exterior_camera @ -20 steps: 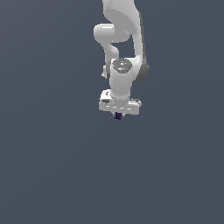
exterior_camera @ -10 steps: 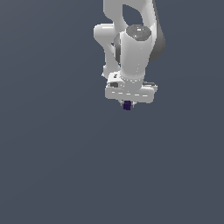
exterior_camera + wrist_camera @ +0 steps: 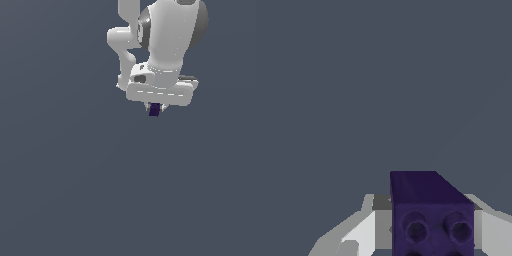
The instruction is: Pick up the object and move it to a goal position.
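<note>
Still nothing on the exterior view's left: only bare grey ground [image 3: 55, 165], with no goal marker to be made out anywhere.

Further along, toward the middle and upper right, hangs the white arm [image 3: 165, 45], drawn larger than a second ago and shifted in steps toward the exterior view's right and a little higher in the picture. Probably means lifted and swung nearer the camera, though cannot be proved from one view.

Beneath the wrist, pinched in the gripper [image 3: 155, 107], rides the object [image 3: 154, 110], a tiny dark purple block poking out just below the broad white hand. Has travelled along with the hand through both earlier pictures, never left behind. Reads as a firm hold, with the pick-up done and the carry under way.

Seen closer in the wrist view: the object [image 3: 431, 215] filling the gap, studded face toward the camera, with pale fingers [image 3: 363, 232] pressed close at either side. Hangs clear of the ground, nothing near it.

On the exterior view's right, again only flat grey. Hard to say how much of the journey remains, with no target in sight. Best judged as mid-transfer: keep squeezing, keep moving steadily, and avoid any jolt that could twist so small a block loose.
</note>
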Tool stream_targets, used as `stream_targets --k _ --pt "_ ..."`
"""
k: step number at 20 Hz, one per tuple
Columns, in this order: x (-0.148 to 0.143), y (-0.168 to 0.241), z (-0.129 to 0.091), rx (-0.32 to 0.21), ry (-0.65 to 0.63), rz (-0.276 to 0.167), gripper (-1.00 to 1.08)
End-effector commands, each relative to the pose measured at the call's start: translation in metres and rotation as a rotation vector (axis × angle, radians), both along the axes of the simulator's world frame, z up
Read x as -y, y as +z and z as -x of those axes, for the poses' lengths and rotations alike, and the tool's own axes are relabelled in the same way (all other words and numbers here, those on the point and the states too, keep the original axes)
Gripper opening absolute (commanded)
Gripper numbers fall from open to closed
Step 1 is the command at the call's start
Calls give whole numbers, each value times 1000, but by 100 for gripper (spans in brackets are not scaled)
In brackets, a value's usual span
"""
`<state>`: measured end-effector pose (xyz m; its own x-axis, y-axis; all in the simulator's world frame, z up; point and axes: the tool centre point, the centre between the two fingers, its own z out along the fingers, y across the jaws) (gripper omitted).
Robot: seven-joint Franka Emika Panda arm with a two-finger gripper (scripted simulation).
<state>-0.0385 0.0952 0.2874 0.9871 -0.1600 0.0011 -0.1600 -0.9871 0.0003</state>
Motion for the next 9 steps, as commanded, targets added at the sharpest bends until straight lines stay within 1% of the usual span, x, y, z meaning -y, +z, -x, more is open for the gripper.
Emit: stream_targets --k 1,9 --pt "-4 10 -2 -1 0 0 -100" --pt "-7 19 -6 -1 0 0 -100"
